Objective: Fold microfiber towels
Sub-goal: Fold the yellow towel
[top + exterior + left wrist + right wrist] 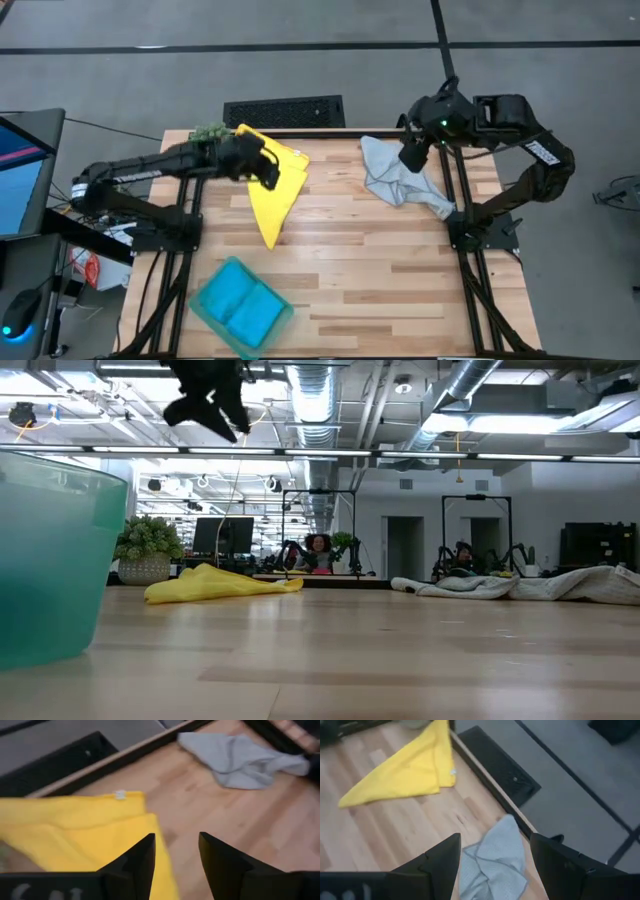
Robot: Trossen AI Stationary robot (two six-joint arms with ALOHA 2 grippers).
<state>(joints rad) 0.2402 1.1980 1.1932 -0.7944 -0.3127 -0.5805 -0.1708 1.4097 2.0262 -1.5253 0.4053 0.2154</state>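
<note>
Above the yellow towel [272, 190] the left hand [176, 851] hangs parted, empty — its arm hides the cloth's edge.

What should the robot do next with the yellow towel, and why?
Probably lower the left claw to the yellow towel and close on it, to go on folding. Its fingers are apart with nothing between them, and the towel lies flat on the table, folded into a triangle. The right claw hangs open over the crumpled grey towel, which looks like the next one to fold.
</note>
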